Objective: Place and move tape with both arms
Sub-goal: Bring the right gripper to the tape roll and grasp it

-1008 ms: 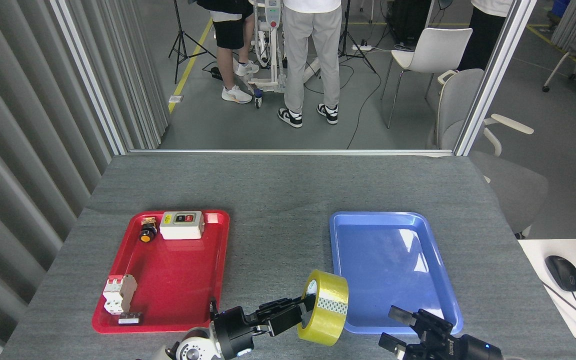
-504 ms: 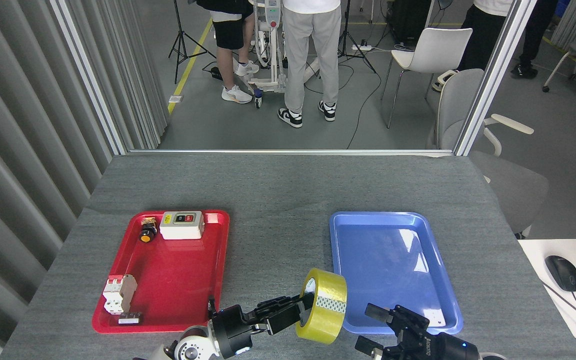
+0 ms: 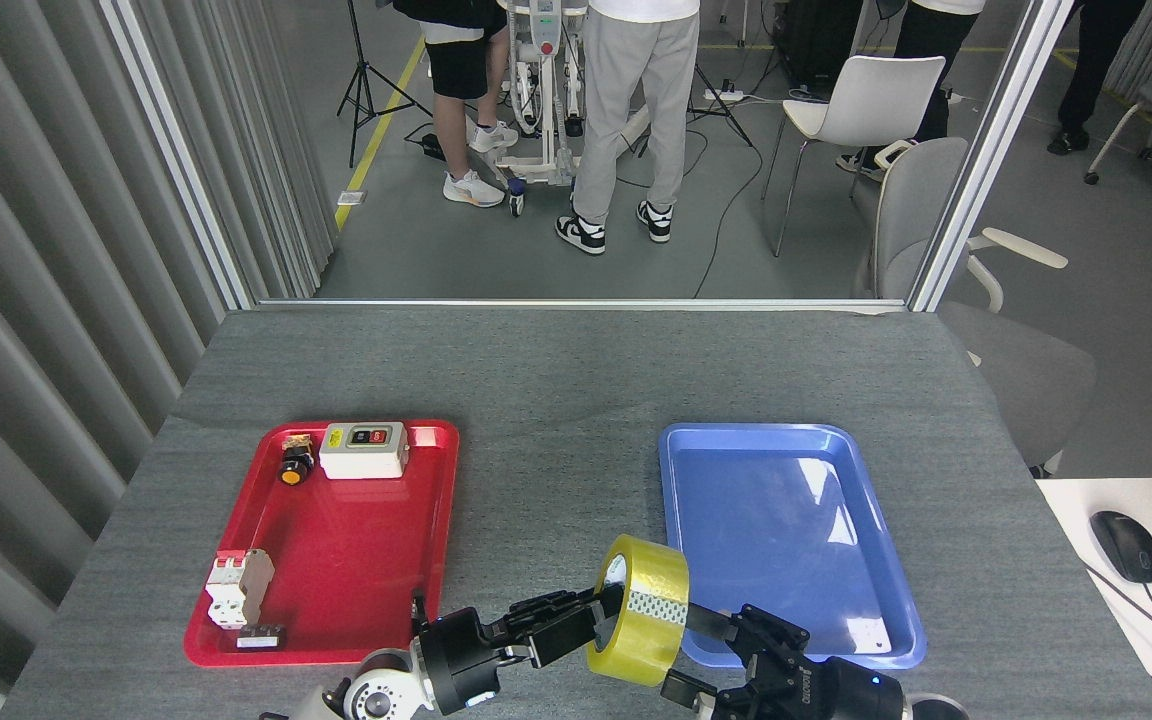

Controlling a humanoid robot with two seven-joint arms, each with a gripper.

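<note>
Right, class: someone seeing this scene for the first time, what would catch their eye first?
The yellow tape roll, held up near the table's front edge by the left gripper, with the right gripper open beside it. Next, the red tray of electrical parts to the left and the blue tray to the right.

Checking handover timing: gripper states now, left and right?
Left gripper: shut on the tape.
Right gripper: open, beside the tape, not gripping it.

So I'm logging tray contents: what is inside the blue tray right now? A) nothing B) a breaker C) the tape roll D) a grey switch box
A: the blue tray shows only bare glossy floor, while the tape is held by the left gripper in front of the tray's near-left corner.
</note>
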